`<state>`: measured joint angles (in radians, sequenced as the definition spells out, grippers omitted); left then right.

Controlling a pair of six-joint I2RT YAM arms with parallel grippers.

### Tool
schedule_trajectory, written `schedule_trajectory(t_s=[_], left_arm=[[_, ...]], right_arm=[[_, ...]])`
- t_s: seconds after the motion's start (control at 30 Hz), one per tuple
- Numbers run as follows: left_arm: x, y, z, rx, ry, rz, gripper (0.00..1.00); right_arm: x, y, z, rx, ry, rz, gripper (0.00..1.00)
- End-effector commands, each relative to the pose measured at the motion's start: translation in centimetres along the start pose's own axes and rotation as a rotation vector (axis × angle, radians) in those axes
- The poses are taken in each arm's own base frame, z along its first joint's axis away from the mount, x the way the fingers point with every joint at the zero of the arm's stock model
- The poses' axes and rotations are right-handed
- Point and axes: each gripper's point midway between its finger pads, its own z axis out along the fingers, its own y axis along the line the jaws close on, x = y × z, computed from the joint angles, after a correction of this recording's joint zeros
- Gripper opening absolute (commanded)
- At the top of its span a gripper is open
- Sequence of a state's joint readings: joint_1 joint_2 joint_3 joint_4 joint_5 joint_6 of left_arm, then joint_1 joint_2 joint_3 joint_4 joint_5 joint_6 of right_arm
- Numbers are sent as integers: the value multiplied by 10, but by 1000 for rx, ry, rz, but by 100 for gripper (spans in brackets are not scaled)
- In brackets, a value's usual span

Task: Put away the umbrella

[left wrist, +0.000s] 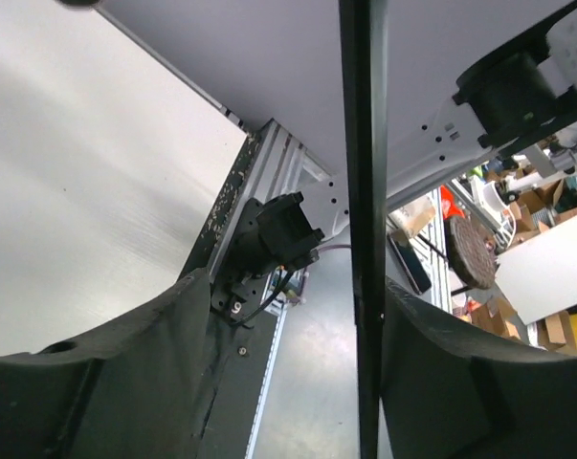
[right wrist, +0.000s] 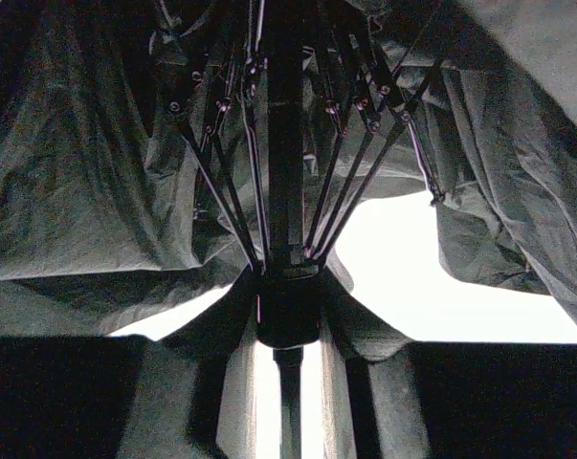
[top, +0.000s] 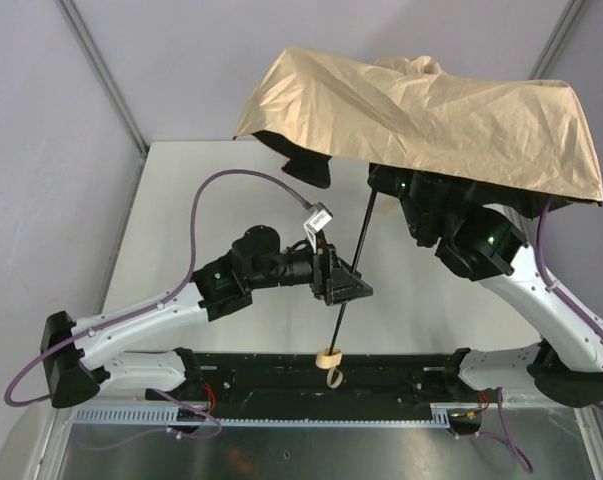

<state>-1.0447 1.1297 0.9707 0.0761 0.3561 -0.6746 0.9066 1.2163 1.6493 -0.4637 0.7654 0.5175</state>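
The umbrella's tan canopy (top: 421, 110) hangs open over the far right of the table. Its thin black shaft (top: 353, 258) slants down to the pale knob handle (top: 329, 357) with its loop strap, near the front rail. My left gripper (top: 343, 286) is open around the mid shaft. In the left wrist view the shaft (left wrist: 365, 191) lies against the right finger (left wrist: 479, 382), with a gap to the left finger (left wrist: 125, 382). My right gripper (top: 389, 188) is under the canopy. In the right wrist view it (right wrist: 288, 320) is shut on the black runner (right wrist: 288, 306) below the ribs (right wrist: 345, 182).
A black rail (top: 401, 375) runs along the table's near edge between the arm bases. The white table (top: 181, 200) ends at grey walls with aluminium posts (top: 101, 75). Purple cables (top: 251, 180) loop above the left arm. Shop clutter (left wrist: 518, 229) lies beyond the table.
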Motion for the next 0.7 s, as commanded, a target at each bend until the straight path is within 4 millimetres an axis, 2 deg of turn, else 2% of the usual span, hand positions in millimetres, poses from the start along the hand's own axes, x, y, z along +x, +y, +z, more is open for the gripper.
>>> schedule_trajectory(t_s=[0.0, 0.17, 0.23, 0.3, 0.37, 0.47, 0.53, 0.67], left_arm=[[0, -7, 1, 23, 9, 36, 59], [-11, -14, -9, 23, -38, 80, 13], [-16, -14, -15, 7, -66, 83, 3], [-18, -13, -20, -9, -84, 61, 1], [-13, -9, -23, -26, -80, 18, 0], [-2, 8, -25, -81, -74, -67, 0], [8, 31, -25, -139, -64, -136, 0], [25, 98, -26, -273, -42, -301, 0]], right_arm=[[-50, 17, -17, 41, -126, 44, 0], [-50, 39, -34, 15, -107, 1, 0], [-41, 38, -35, 9, -90, 4, 0], [-28, 31, -30, 10, -67, 4, 0], [-6, 17, -16, 7, -8, 22, 0], [42, -7, 4, -14, 121, 59, 0], [77, -24, 19, -40, 217, 98, 0], [147, -46, 35, -66, 414, 140, 0]])
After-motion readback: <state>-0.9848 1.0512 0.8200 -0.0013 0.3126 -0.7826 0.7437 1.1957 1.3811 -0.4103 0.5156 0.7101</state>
